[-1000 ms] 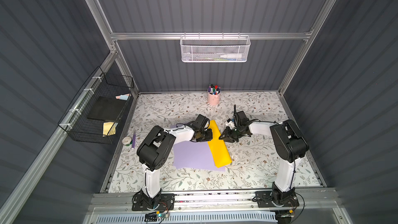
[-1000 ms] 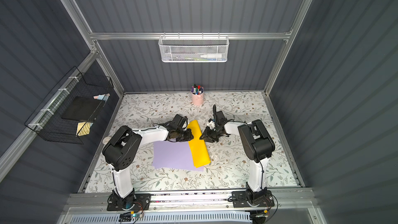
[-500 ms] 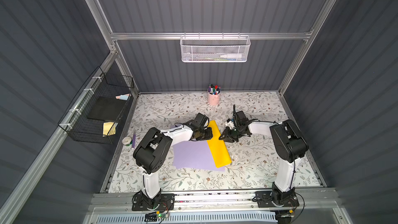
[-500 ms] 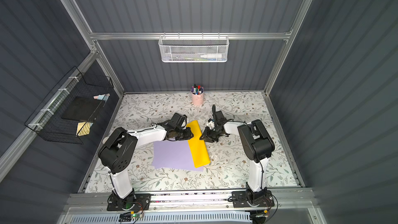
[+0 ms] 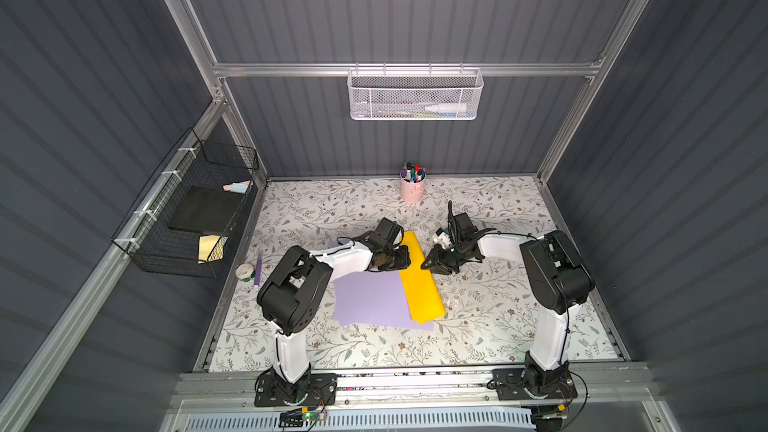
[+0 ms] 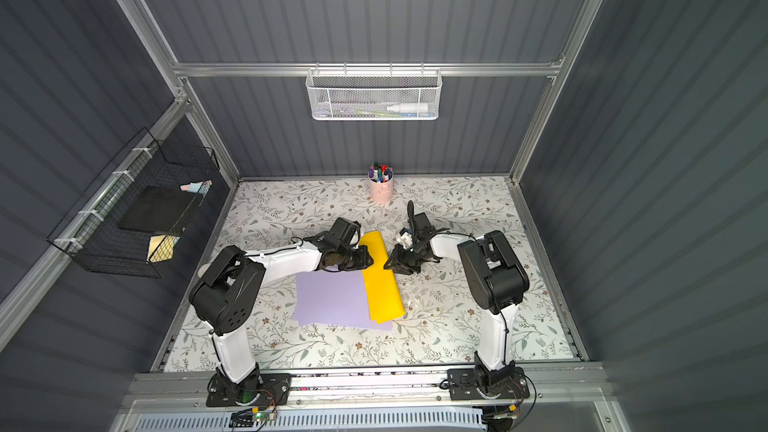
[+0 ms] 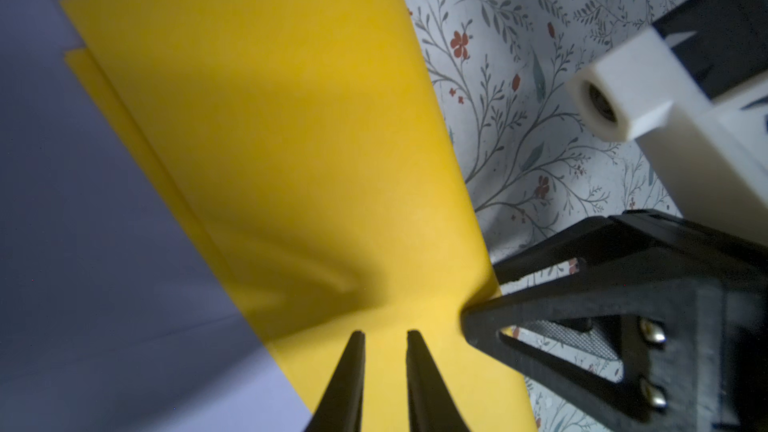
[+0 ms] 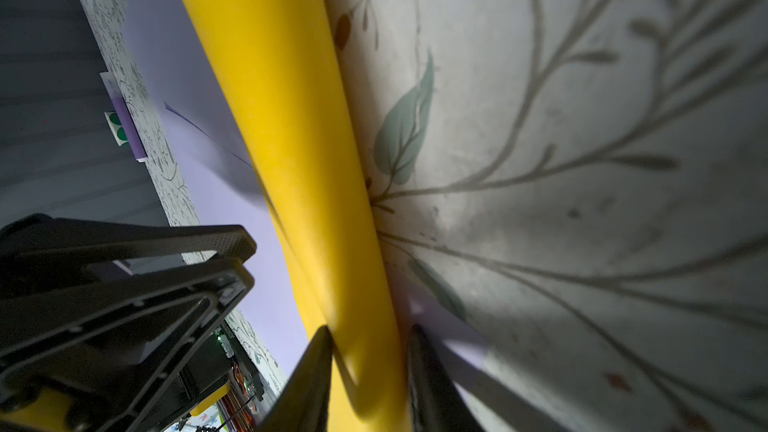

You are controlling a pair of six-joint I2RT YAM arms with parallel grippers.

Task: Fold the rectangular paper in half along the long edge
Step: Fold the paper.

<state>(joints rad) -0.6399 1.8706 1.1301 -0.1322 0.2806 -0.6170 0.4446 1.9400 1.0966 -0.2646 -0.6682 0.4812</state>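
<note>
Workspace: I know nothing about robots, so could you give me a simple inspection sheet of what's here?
Surface: floral table, no spills seen.
Job's things: yellow paper doubled over lengthwise, layers slightly offset, overlapping a purple sheet.
Clutter: pink pen cup at the back; tape roll at the left edge.
Grippers: left gripper narrowly open, tips over the yellow paper; right gripper straddles its folded edge, grip unclear.
Cables: thin black cable along the left arm; wires at both bases.
Surroundings: white mesh basket on back wall, black wire basket on left wall.

white arm shells [image 5: 349,261], black joints [image 5: 291,290], thin black cables [image 6: 503,328], black open-framed tool fingers [image 7: 540,303], silver screws [image 7: 654,336]
</note>
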